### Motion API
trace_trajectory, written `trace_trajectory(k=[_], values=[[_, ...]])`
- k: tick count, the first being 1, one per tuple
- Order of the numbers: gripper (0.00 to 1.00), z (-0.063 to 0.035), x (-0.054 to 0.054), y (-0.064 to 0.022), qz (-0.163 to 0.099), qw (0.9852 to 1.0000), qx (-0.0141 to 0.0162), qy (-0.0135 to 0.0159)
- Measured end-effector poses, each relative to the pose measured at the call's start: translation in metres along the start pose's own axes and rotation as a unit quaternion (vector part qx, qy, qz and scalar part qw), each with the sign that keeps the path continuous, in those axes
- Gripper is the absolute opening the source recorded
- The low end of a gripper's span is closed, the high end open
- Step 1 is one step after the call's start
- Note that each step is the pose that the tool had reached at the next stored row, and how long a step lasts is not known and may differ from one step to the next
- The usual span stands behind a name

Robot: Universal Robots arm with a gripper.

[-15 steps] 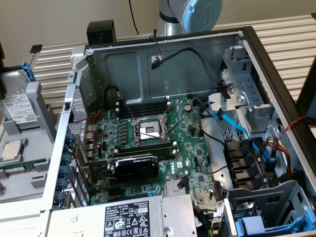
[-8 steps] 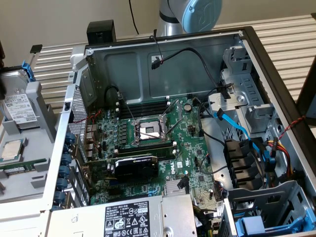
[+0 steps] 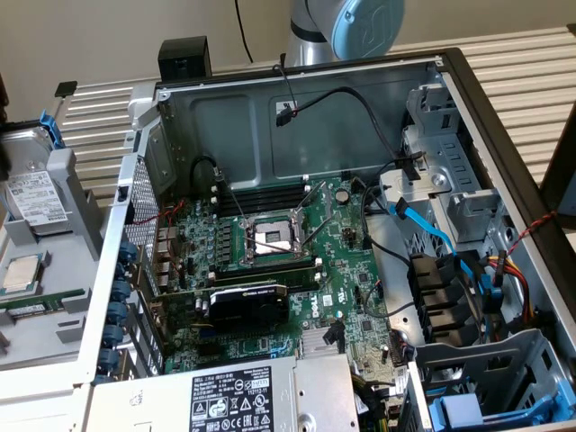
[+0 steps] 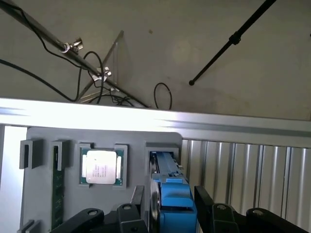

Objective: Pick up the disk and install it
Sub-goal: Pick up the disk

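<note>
Your gripper (image 4: pixel 170 191) straddles the disk (image 4: pixel 175 204). The wrist camera sees the disk edge-on, its blue frame facing the lens, standing in a slot of the grey holder (image 4: pixel 43 138). You cannot tell from these views whether the gripper is clamped on the disk or only set around it.

Just beside the disk, in the same holder, lies the square processor chip (image 4: pixel 101 167). Past the chip, a green memory stick (image 4: pixel 57 194) sits in a slot of its own. At the exterior view's left edge the disk shows its white label. The open computer case (image 3: pixel 270 85) fills the middle and right of that frame. In the case's lower right corner, a drive cage (image 3: pixel 504 355) already carries another blue carrier (image 3: pixel 477 414).

By the look of it, you are on the pick-up step: the disk is not yet out of the holder and nothing has gone into the case. The next move calls for a firm hold across the disk's flat sides. It also needs a straight pull along the slot, so the blue frame does not catch on the holder's walls or disturb the chip next door.
</note>
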State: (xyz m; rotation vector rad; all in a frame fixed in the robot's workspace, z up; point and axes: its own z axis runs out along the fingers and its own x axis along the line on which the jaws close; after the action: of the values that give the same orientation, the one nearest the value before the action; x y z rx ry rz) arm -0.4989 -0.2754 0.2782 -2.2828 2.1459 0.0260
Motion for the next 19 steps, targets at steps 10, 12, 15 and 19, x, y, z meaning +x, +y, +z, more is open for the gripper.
trace_trajectory(k=[10,12,15,19], values=[[0.53,-0.0001,-0.0008,0.0002,0.002,1.0,0.0008,0.0009],[0.53,0.0,-0.0008,0.0003,0.002,1.0,0.0012,0.001],[0.53,0.0,-0.0008,0.0003,0.003,1.0,0.0014,0.0019],[0.53,0.0,-0.0014,0.0004,0.004,1.0,0.0021,0.0041]])
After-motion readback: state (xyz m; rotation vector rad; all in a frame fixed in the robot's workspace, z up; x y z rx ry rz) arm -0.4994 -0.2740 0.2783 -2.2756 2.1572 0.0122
